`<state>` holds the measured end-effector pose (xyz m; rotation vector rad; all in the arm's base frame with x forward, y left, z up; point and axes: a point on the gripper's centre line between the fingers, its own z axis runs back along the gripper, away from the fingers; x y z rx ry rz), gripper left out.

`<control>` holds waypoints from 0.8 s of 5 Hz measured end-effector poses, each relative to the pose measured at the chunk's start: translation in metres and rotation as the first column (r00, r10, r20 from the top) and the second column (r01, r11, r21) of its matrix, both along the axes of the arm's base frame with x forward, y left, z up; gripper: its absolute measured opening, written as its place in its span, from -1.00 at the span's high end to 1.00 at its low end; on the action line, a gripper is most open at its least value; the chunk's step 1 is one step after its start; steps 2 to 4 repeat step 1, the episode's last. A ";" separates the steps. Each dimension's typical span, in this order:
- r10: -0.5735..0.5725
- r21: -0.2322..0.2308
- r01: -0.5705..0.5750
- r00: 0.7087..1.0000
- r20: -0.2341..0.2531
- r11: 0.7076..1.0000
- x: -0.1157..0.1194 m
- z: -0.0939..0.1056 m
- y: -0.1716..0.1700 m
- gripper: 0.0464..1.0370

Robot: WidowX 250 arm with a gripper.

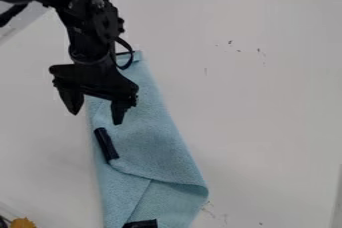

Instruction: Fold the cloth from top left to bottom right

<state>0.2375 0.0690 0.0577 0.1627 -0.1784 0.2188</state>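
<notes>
one blue cloth [155, 139], one gripper [97, 118], at least two black pieces [106, 144]

Lab, perhaps: robot arm [93, 27]

the cloth [160, 137] lies on the table [267, 97], left of centre, running to the near edge. a short strip [107, 144] lies on it, a black second piece [140, 224] nearer and slightly right. the gripper [97, 119] hangs farther than the strip. a small object [22, 223] is near left.

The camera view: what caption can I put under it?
The robot's open end effector hangs over a partly folded blue cloth on a white table.
</notes>
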 end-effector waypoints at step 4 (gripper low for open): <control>-0.050 -0.008 0.050 0.999 -0.014 0.999 0.009 0.002 -0.003 -0.93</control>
